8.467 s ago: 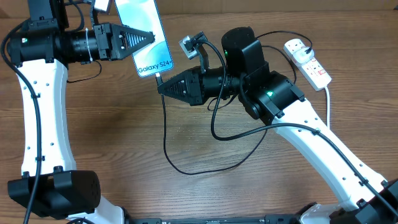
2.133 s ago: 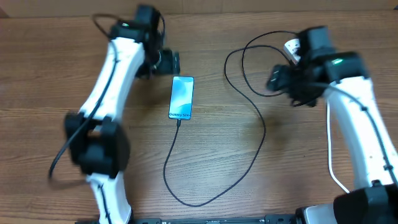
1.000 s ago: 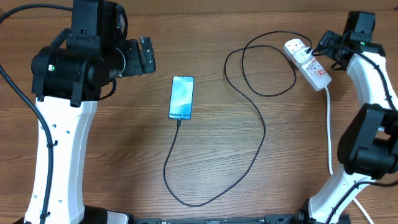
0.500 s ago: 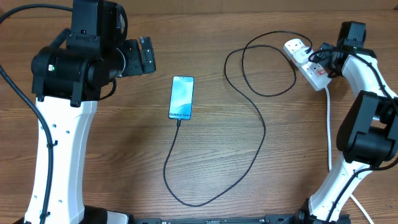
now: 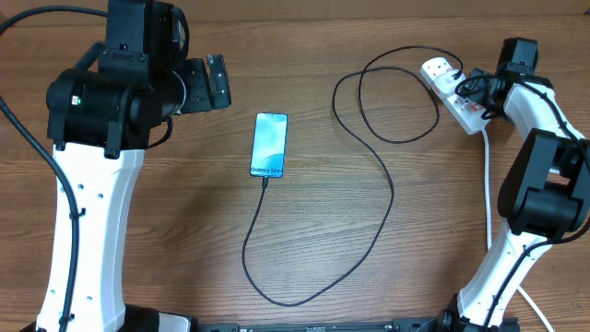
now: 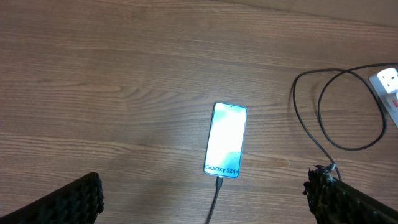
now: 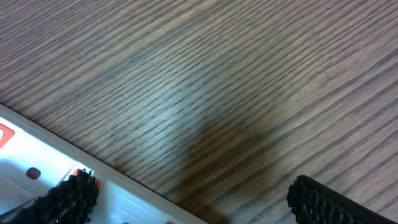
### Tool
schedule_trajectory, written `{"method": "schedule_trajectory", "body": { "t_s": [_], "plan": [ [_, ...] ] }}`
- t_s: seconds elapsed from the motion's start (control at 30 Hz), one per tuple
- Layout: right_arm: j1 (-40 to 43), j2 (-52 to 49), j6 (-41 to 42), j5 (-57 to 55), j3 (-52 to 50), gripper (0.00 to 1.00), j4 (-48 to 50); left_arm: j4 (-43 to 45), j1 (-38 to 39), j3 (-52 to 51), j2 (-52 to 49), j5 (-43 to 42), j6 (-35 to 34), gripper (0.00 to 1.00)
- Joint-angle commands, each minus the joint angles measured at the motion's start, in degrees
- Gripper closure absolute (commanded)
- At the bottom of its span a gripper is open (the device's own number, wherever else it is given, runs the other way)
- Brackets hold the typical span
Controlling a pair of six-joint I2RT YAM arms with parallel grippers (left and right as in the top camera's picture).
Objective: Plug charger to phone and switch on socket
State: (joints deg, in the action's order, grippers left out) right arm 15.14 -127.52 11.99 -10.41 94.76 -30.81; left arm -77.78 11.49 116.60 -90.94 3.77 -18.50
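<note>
The phone [image 5: 268, 145] lies flat mid-table with its light blue screen up; it also shows in the left wrist view [image 6: 226, 140]. The charger [image 5: 392, 194] is a thin black cable whose tip [image 6: 219, 182] sits in the phone's near end. From there it loops across the table to a plug on the socket [image 5: 447, 81]. My left gripper [image 5: 218, 83] hangs open high above the table, left of the phone. My right gripper [image 5: 474, 95] is open low over the socket [image 7: 50, 152], one finger [image 7: 68, 196] beside a red switch.
The socket's thick white cord [image 5: 488, 194] runs down the right side towards the table's front edge. The black cable makes a wide loop [image 5: 286, 300] near the front and a second loop [image 5: 396, 92] left of the socket. Bare wood [image 7: 249, 93] and part of the socket lie under the right gripper.
The right gripper has come in and down over the socket from mid-table. The left arm, phone and cable have also moved.
</note>
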Motion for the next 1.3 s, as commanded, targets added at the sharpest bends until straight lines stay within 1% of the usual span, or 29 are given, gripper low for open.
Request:
{"method": "schedule_trajectory", "body": {
  "t_s": [0.0,0.3,0.43,0.77,1.27],
  "plan": [
    [0.09,-0.59,-0.13,2.43,0.66,0.00,0.74,0.13,-0.22,-0.17,0.17,1.14,-0.81,0.00],
    [0.09,-0.59,-0.70,3.04,0.66,0.00,0.76,0.13,-0.22,-0.17,0.17,1.14,-0.81,0.00],
    [0.09,-0.59,-3.19,5.05,0.66,0.00,0.50,0.13,-0.22,-0.17,0.17,1.11,-0.81,0.01],
    [0.04,-0.59,-3.32,6.91,0.66,0.00,-1.38,0.11,-0.22,-0.17,0.17,1.14,-0.81,0.00],
    [0.02,-0.59,-3.54,8.22,0.66,0.00,-1.57,0.11,-0.22,-0.17,0.17,1.14,-0.81,0.00]
  ]
}}
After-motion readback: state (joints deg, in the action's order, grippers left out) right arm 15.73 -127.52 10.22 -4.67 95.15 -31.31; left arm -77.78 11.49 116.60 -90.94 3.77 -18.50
